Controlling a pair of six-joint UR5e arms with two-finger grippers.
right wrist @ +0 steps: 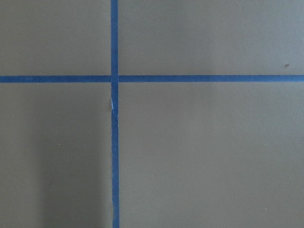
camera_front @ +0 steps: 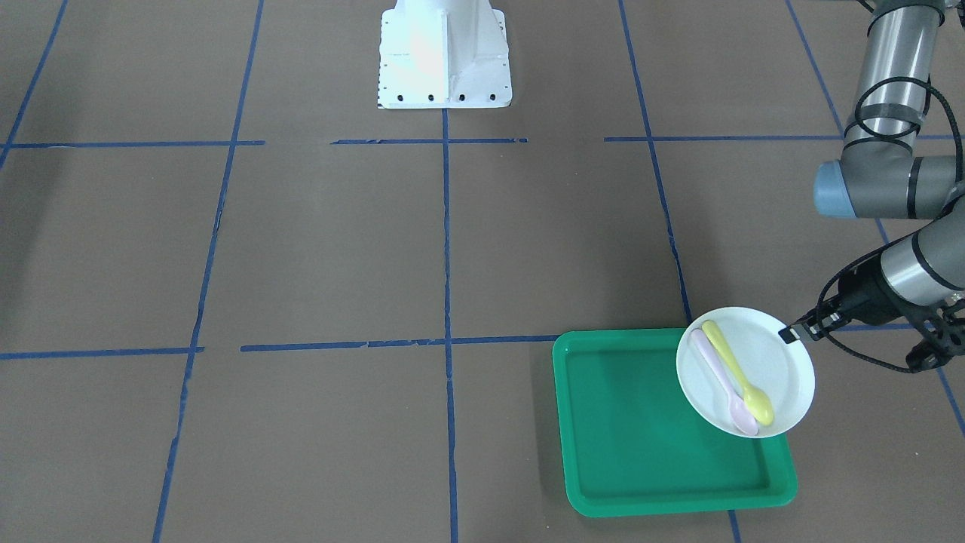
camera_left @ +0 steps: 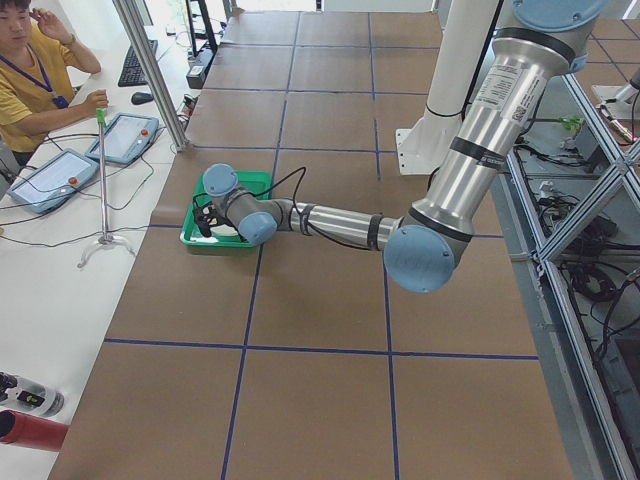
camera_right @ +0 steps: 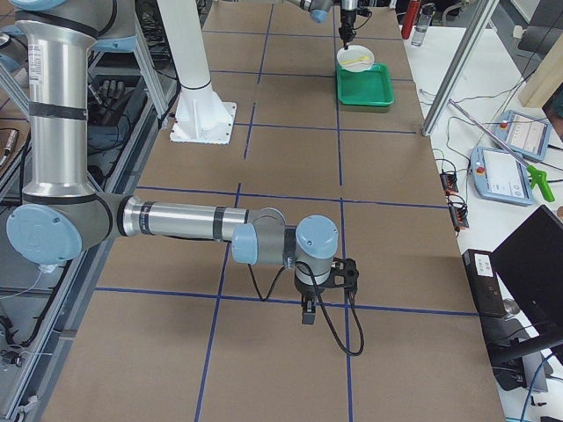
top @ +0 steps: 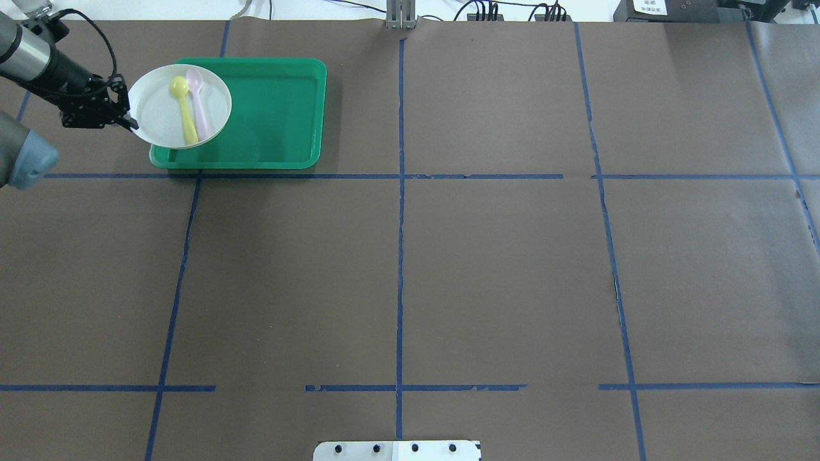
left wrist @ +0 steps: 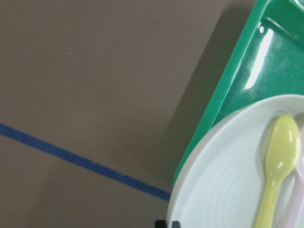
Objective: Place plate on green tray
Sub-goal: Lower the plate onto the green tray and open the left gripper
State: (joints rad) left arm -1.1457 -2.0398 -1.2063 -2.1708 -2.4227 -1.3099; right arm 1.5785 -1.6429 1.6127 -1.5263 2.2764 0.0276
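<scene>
The white plate [camera_front: 761,354] bears a yellow spoon [camera_front: 739,373] and a pale pink spoon [camera_front: 720,381]. It hangs over the green tray [camera_front: 641,430] at the tray's corner on the left arm's side, part of it past the rim. My left gripper [camera_front: 791,332] is shut on the plate's rim. In the overhead view the left gripper [top: 131,120] pinches the plate [top: 160,112] over the tray [top: 275,109]. The left wrist view shows the plate [left wrist: 223,190] above the tray rim [left wrist: 237,61]. My right gripper [camera_right: 308,309] hovers low over bare table far from the tray; it is open.
The robot's white base mount [camera_front: 445,56] stands at mid-table on the robot's side. Blue tape lines [top: 400,192] cross the brown table cover. Beyond the tray's far edge are a side table with tablets [camera_left: 125,135] and a seated operator [camera_left: 30,70].
</scene>
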